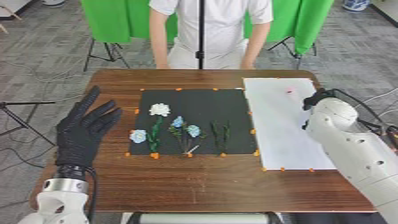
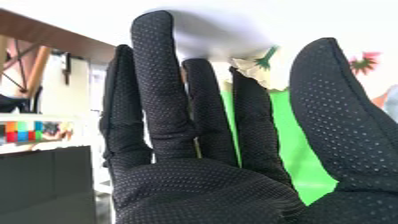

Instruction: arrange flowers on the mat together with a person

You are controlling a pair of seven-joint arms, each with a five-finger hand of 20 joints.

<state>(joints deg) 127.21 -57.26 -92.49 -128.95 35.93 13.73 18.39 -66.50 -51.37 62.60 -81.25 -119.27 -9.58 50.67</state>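
Right fingers (image 2: 162,75) straight, released | pink flower (image 1: 290,90) near them on white mat (image 1: 277,127), likely arrangement's start | left fingers (image 1: 83,107) relaxed, giving room

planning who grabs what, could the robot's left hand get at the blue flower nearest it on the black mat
Probably yes: the left hand, open, is just left of that blue flower, with nothing standing between them.

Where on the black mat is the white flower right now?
In the head view, the white flower is near the far left corner of the black mat, just beyond the pale blue flower at the left edge.
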